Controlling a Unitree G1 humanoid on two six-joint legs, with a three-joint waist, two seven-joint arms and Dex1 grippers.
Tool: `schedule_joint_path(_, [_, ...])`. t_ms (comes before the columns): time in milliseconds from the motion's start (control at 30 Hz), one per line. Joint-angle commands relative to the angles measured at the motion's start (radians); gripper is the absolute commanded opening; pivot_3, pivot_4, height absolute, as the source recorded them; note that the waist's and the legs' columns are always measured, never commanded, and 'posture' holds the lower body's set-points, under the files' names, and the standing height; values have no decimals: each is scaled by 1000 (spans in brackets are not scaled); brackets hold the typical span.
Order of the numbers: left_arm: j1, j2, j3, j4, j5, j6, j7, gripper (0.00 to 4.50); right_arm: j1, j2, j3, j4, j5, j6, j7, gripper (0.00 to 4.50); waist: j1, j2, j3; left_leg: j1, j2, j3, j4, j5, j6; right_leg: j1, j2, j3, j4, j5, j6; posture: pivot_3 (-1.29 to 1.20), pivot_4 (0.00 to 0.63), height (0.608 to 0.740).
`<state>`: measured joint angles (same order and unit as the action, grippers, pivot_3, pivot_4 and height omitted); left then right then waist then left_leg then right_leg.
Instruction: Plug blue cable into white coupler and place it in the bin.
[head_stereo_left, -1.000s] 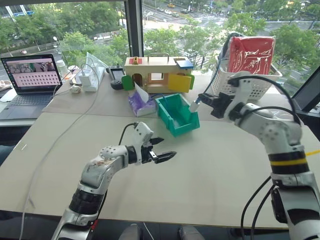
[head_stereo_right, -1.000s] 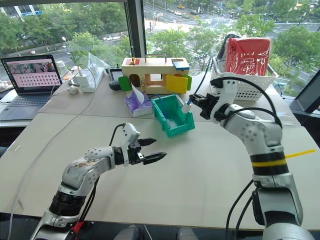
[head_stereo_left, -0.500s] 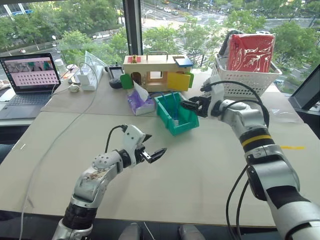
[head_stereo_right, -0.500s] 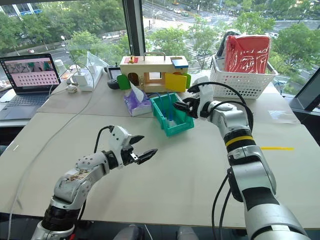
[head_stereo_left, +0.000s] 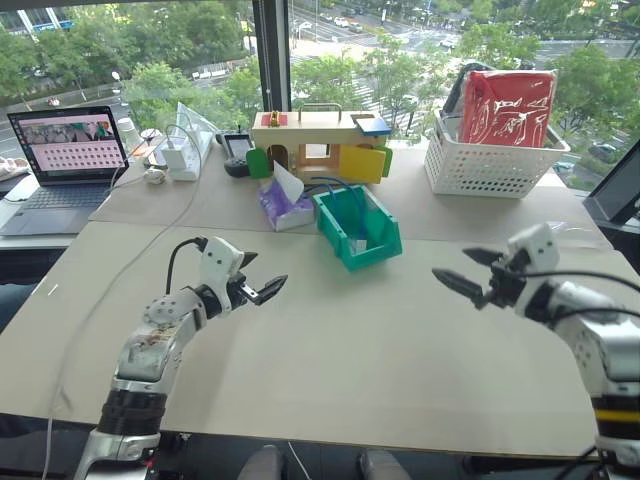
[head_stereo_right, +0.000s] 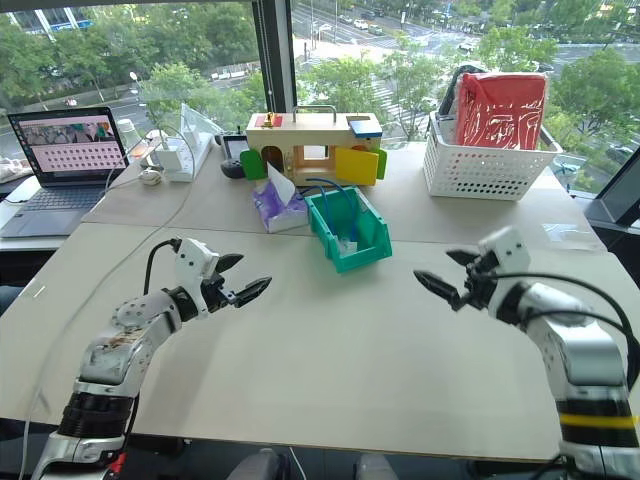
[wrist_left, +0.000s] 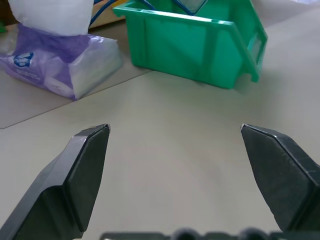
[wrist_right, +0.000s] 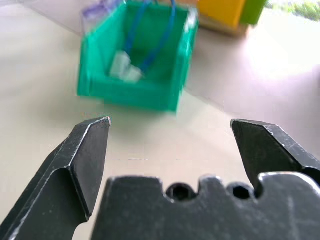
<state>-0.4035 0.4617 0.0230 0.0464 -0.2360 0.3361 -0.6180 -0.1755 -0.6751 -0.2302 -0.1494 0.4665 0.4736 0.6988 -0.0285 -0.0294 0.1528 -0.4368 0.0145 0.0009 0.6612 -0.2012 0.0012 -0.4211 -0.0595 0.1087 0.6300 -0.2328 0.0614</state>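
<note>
The teal-green bin (head_stereo_left: 372, 245) stands at the middle of the table. Inside it lies the white coupler (wrist_right: 125, 70), with the blue cable (wrist_right: 159, 37) looping up from it over the bin's back rim (head_stereo_left: 338, 188). My left gripper (head_stereo_left: 262, 285) hovers open over the table, to the left of the bin and nearer to me, nothing between its fingers. My right gripper (head_stereo_left: 468, 272) is open and empty to the right of the bin, pointing toward it. The bin's side wall (wrist_left: 200, 47) faces the left wrist view.
A purple tissue pack (head_stereo_left: 283, 207) sits just left of the bin. Behind stand a wooden toy house (head_stereo_left: 318, 145) and a white lattice basket (head_stereo_left: 490, 160) with a red bag. A laptop (head_stereo_left: 65, 160) and a white cable (head_stereo_left: 150, 235) lie far left.
My right gripper opened, let go of the cable and coupler into the bin, and drew back to the right and down. My left gripper shifted left, away from the bin.
</note>
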Motion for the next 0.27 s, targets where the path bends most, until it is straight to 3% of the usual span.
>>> schedule_joint_path(33, [-22, -11, -23, 54, 41, -100, -7, 4500, 42, 49, -32, -85, -20, -58, -69, 4471, -10, 0, 0, 1, 0, 0, 0, 1, 1, 1, 0, 0, 0, 0, 0, 0, 150, 729])
schedule_joint_path(267, [-74, -29, -14, 126, 7, -61, -59, 4500, 43, 66, -68, -73, -30, -63, -117, 4471, -16, -1, 0, 3, 0, 1, 0, 6, 0, 2, 1, 1, 2, 0, 5, 0, 150, 729])
